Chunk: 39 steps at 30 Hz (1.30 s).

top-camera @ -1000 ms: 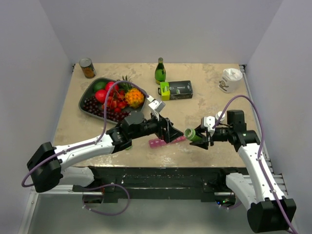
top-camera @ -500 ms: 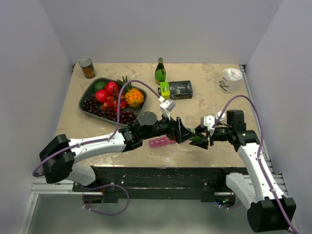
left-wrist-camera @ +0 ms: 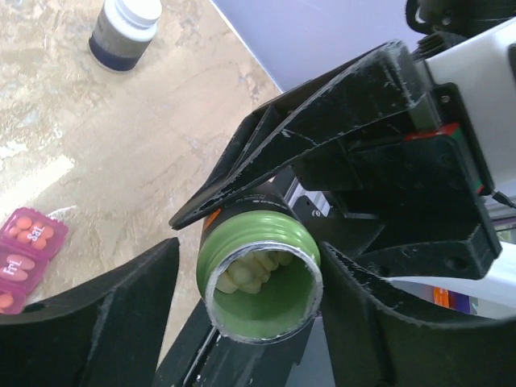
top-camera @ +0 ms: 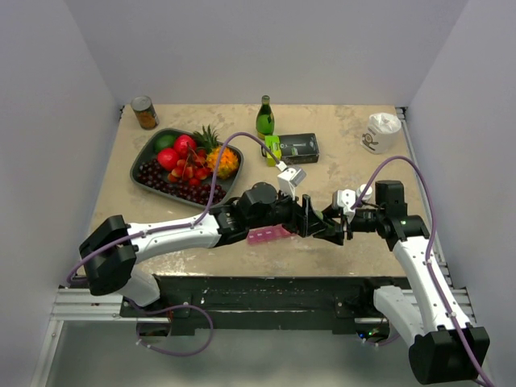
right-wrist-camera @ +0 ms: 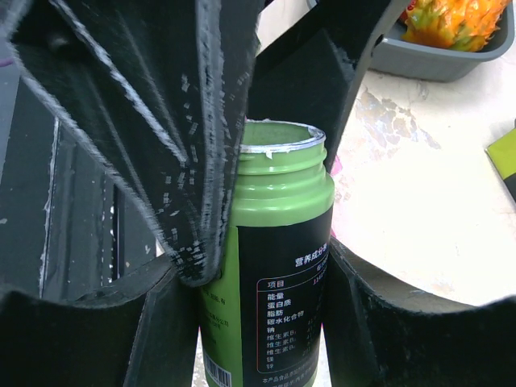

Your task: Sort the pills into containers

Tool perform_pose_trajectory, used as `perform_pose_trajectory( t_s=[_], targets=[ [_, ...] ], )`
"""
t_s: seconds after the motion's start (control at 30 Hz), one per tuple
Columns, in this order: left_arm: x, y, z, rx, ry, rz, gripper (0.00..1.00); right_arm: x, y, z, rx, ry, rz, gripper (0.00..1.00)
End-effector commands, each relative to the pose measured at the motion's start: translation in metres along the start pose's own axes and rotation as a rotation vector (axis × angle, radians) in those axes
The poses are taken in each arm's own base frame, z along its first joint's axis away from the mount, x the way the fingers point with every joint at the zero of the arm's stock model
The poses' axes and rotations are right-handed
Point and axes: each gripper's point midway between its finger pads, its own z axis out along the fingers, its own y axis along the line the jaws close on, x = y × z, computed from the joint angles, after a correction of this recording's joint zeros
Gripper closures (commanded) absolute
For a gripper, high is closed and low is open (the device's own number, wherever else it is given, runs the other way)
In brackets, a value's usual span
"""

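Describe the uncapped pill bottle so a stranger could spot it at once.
Look to the near edge of the tan table, right of centre, where the right tool clamps a small green pill bottle. Unlike the tall green glass bottle at the back and the dark white-capped bottle, it has no cap, a black label and pale pills showing in its mouth.

Left claw [top-camera: 317, 226] wide apart, tip to tip with the clamped right claw [top-camera: 339, 227], both near-horizontal.

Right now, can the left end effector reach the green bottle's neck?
Likely yes: the uncapped small green plastic bottle sits between the spread fingers of the left end effector, with the right end effector gripping its body lower down.
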Motion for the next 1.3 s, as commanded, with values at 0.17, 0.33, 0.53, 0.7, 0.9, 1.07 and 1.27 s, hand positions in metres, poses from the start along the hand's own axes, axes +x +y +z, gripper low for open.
perform_pose_trajectory(
  t_s=[0.17,0.33,0.53,0.7,0.9,1.07,1.27],
  targets=[
    [0.0,-0.017,-0.008,0.063,0.023,0.02,0.5,-0.005,-0.005,0.001,0.014,-0.018,-0.016,1.0],
    [0.001,-0.013,-0.015,0.068,0.016,-0.006,0.56,-0.006,-0.004,0.001,0.01,-0.022,-0.015,1.0],
    [-0.002,-0.01,-0.018,0.082,0.008,-0.045,0.46,-0.006,-0.004,0.001,0.008,-0.025,-0.013,1.0],
    [-0.005,-0.015,-0.017,0.095,0.007,-0.068,0.33,-0.005,-0.004,0.002,0.008,-0.025,-0.009,1.0],
    [0.0,-0.013,-0.014,0.088,0.031,-0.075,0.32,-0.006,-0.004,0.001,0.009,-0.026,-0.012,1.0],
    [-0.003,-0.014,-0.013,0.091,0.018,-0.078,0.32,-0.006,-0.004,0.002,0.006,-0.03,-0.01,1.0],
    [-0.01,-0.016,-0.01,0.115,-0.01,-0.112,0.32,-0.007,-0.002,0.002,0.002,-0.035,-0.008,1.0]
  ],
)
